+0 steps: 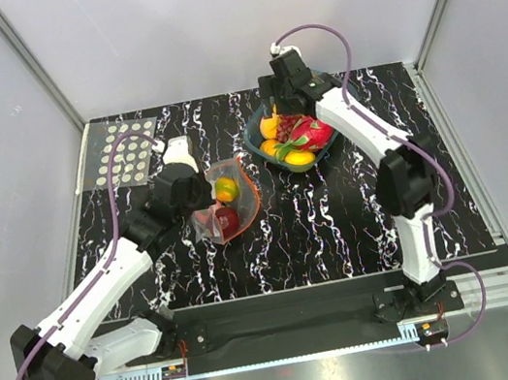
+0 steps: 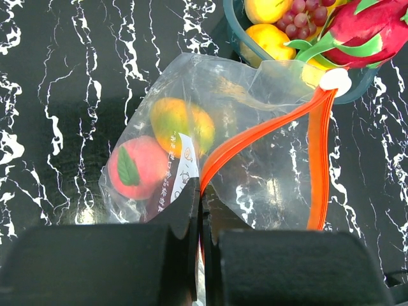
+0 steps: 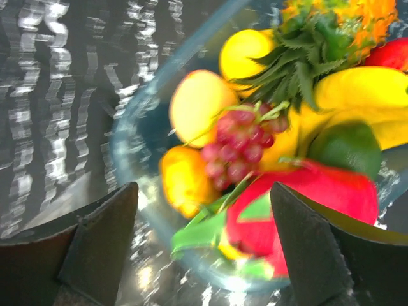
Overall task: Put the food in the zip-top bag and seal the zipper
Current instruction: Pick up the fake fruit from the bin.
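Observation:
The clear zip-top bag (image 1: 229, 202) lies left of centre, its mouth open. In the left wrist view the bag (image 2: 255, 159) holds a pink-red fruit (image 2: 137, 167) and an orange-green fruit (image 2: 182, 124). The red-orange zipper (image 2: 268, 124) splits into two open strips with a white slider (image 2: 335, 81) at the far end. My left gripper (image 2: 201, 194) is shut on the middle of one zipper strip. My right gripper (image 3: 204, 191) is open and empty above the teal tray (image 3: 121, 150). In the tray are grapes (image 3: 239, 143), yellow and orange fruits (image 3: 194, 105) and a red dragon fruit (image 3: 306, 204).
The teal tray (image 1: 258, 137) of toy fruit sits at the back, just right of the bag. A clear sheet with white dots (image 1: 127, 151) lies at the far left corner. The black marbled mat (image 1: 339, 224) ends at metal rails on the right and near sides.

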Available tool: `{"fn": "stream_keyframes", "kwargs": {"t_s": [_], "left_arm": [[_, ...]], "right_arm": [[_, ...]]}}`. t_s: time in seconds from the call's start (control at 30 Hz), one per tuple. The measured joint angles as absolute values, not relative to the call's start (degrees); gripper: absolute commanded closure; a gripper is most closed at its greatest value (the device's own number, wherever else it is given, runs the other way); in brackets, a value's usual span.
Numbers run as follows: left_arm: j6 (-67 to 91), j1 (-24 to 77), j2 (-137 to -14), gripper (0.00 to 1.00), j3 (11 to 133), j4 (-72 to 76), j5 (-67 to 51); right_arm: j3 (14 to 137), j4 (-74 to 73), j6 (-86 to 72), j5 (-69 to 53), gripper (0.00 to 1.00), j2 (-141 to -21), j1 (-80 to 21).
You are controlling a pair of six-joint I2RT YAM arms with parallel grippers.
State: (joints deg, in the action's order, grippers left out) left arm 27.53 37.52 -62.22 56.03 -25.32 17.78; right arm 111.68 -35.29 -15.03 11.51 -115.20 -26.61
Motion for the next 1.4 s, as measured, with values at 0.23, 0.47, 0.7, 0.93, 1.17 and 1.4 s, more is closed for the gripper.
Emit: {"fn": "stream_keyframes", "kwargs": {"t_s": [0.23,0.47,0.7,0.93,1.17,1.4], "left_arm": [[27.53,37.52,-61.91,1.0,54.96,-23.73,17.74],[27.51,37.52,-61.91,1.0,54.7,-22.94,17.74],[27.51,37.52,-61.93,1.0,54.7,-22.44,16.99],[27.49,37.52,-61.93,1.0,54.7,-22.35,16.82],[27.49,37.67,-61.93,1.0,54.7,-22.13,16.43],[27.46,37.82,-61.95,1.0,54.7,-22.13,16.29]], "right_arm": [[118.89,-38.63,-11.25,15.68,0.18,-126.48,-26.35],[125.56,-40.18,-9.13,19.59,0.24,-134.21,-26.17],[130.82,-40.47,-8.14,23.11,0.61,-139.65,-25.91],[129.67,-38.96,-8.54,22.26,0.82,-138.91,-25.78],[116.36,-33.95,-8.8,12.97,0.83,-127.61,-25.21],[103.98,-27.55,-10.35,2.24,0.83,-111.46,-25.17]]}}
